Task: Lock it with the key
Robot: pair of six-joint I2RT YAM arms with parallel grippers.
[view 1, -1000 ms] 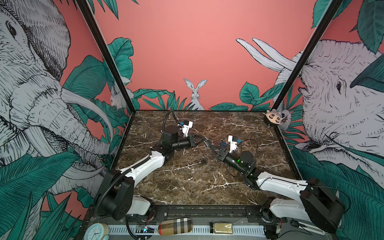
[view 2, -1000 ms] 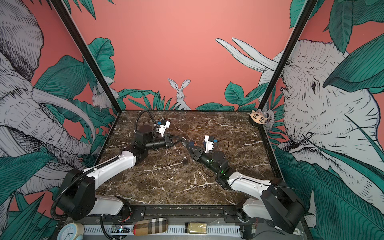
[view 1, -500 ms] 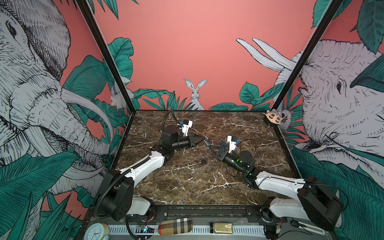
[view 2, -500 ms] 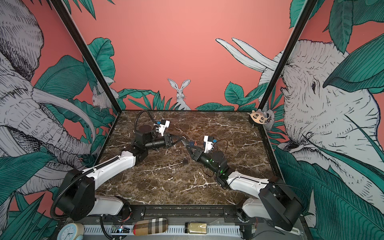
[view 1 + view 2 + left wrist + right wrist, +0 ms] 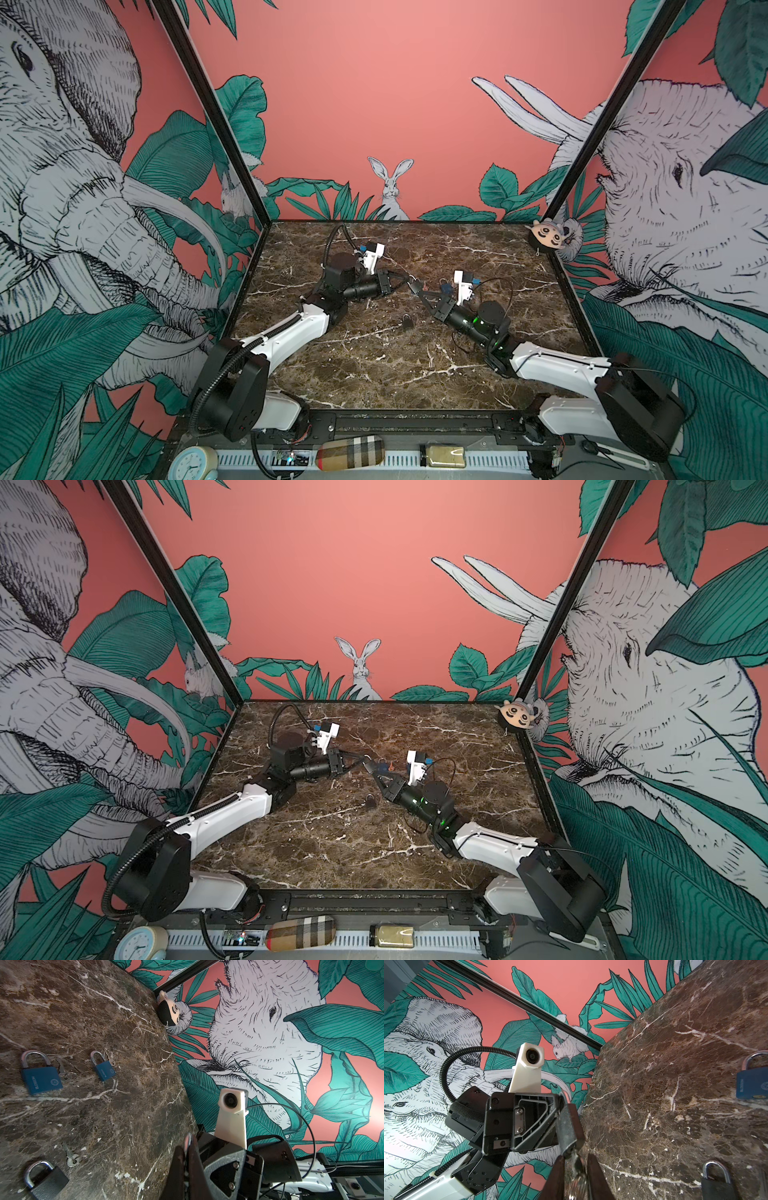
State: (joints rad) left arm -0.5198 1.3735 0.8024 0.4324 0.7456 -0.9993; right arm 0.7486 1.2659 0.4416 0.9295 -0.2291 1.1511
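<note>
My left gripper was pressed together on the grey padlock, pinching it near its shackle end. It held the lock clear of the marble table, a little toward 12 o'clock from the table's centre in both top views. The key sat in the keyhole at the lock's free end, its ring dangling from it.

My right gripper reached in from about 4 o'clock. One finger stood close on each side of the key's head, and a sliver of background showed between them. I could not tell whether the pads were biting yet.

By my reckoning the lock was picked up and the key was seated. What remained was to clamp the key, turn it, and draw it out if wanted. I could not see whether the shackle was fully pushed home, so it might need pressing in as well.

A black padlock lay on the marble at 6 o'clock from the held one, well below it. In the left wrist view two blue padlocks and a loose key lay untouched.
</note>
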